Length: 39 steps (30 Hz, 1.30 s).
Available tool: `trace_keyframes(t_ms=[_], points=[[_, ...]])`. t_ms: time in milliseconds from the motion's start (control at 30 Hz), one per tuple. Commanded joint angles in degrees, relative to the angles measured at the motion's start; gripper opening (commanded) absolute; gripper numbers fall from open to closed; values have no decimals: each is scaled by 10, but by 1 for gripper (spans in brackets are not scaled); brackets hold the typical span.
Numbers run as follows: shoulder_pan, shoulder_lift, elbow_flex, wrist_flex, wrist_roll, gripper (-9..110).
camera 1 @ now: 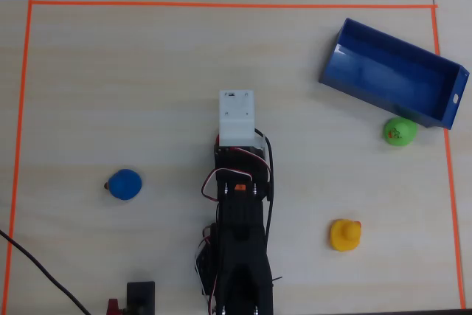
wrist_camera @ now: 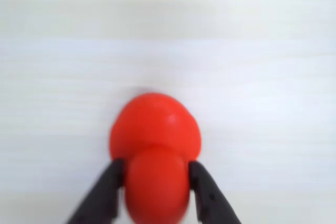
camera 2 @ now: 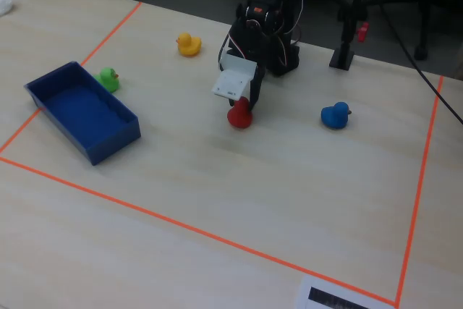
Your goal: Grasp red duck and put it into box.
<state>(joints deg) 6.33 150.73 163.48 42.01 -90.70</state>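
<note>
Now gripper (wrist_camera: 156, 182) astride red duck (wrist_camera: 155, 145).

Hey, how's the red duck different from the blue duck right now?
The red duck sits between the gripper fingers, which flank it on both sides; the blue duck stands free, away from the arm. In the overhead view the arm hides nearly all of the red duck, while the blue duck shows in full. The red one lies near the middle of the taped area, the blue one nearer one side. Both are small rounded toys on the table, outside the box.

Blue duck (camera 1: 125, 184), yellow duck (camera 1: 344, 234), green duck (camera 1: 399, 131), orange tape border (camera 1: 221, 4)
</note>
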Motion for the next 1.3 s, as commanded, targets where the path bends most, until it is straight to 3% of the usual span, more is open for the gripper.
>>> trace_keyframes(t_ms=[0,233,400,633,900,1267], points=[[2,9,-5,-5,-9,0],[11,-4,-28,-4,-18,0],[16,-8,-97,-16,33,0],[70,-210,-413,46,89,0],[227,-558,-866,29,115,0],[374,-837,-1131,9,101,0]])
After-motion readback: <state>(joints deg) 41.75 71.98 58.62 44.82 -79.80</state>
